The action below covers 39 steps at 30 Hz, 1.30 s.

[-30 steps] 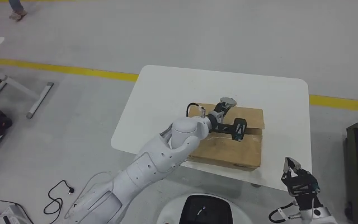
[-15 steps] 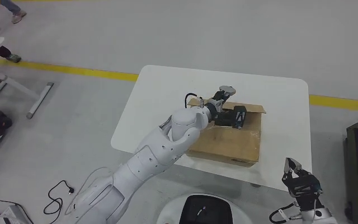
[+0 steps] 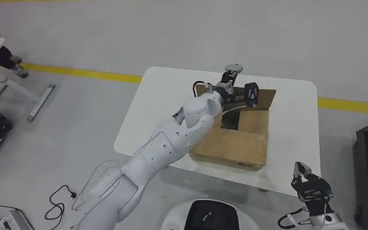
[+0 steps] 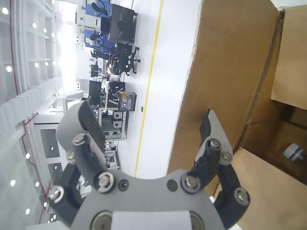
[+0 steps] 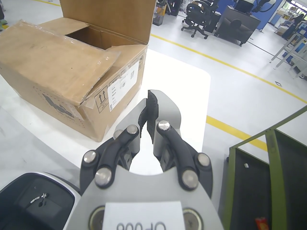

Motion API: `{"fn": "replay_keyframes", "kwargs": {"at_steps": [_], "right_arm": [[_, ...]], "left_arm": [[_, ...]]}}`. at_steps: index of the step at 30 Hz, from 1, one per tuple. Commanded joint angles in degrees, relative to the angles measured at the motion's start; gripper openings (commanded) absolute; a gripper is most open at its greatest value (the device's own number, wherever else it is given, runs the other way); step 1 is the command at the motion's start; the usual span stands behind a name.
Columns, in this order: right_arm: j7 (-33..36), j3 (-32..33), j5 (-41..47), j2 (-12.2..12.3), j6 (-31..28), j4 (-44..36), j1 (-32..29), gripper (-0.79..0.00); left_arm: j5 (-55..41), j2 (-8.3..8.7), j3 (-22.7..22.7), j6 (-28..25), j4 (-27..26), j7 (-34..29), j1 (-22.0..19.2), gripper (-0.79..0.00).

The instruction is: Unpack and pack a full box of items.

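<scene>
The box point(image 3: 230, 161) sits mid-frame, and its opening point(image 3: 237, 119) is free from above only over the far half. The closed near flap point(image 3: 236, 141) covers the rest. The upright far flap point(image 5: 108, 8), the left hand point(image 4: 145, 113) and its arm point(image 3: 190, 126) block the upper-left approach. Bare table point(image 3: 293, 115) lies right of the box.

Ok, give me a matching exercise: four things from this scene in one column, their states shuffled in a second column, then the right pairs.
1. far brown cardboard flap
2. near taped cardboard flap
3. left gripper
4. right gripper

A. jaws together
B. folded down
C. standing upright
D. jaws apart

Pairs: 1-C, 2-B, 3-D, 4-A
</scene>
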Motion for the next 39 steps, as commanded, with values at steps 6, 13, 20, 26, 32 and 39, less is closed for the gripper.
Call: {"fn": "replay_keyframes", "kwargs": {"at_steps": [6, 13, 20, 26, 32, 39], "right_arm": [[0.3, 0.4, 0.6, 0.1, -0.2, 0.3, 0.6, -0.785], [0.7, 0.5, 0.8, 0.1, -0.3, 0.3, 1.1, -0.785], [1.1, 0.3, 0.8, 0.1, -0.7, 0.5, 1.8, -0.785], [1.3, 0.2, 0.6, 0.2, -0.9, 0.6, 2.2, -0.785], [1.3, 0.1, 0.6, 0.2, -1.1, 0.6, 2.3, -0.785], [1.4, 0.1, 0.8, 0.3, -1.3, 0.3, 2.4, -0.785]], "left_arm": [[-1.0, -2.6, 3.7, 2.2, 9.8, -1.9, -5.0, 0.0], [-4.5, -5.08, 5.4, 3.7, 17.5, -4.3, -8.0, 0.0], [-5.3, -6.97, 6.9, 3.8, 23.0, -5.8, -10.6, 0.0], [-7.1, -8.26, 7.5, 0.9, 27.7, -5.4, -11.9, 0.0], [-8.0, -9.08, 7.4, 1.0, 30.3, -4.5, -12.6, 0.0], [-9.8, -9.24, 5.3, 4.5, 28.2, -2.5, -12.2, 0.0]]}}
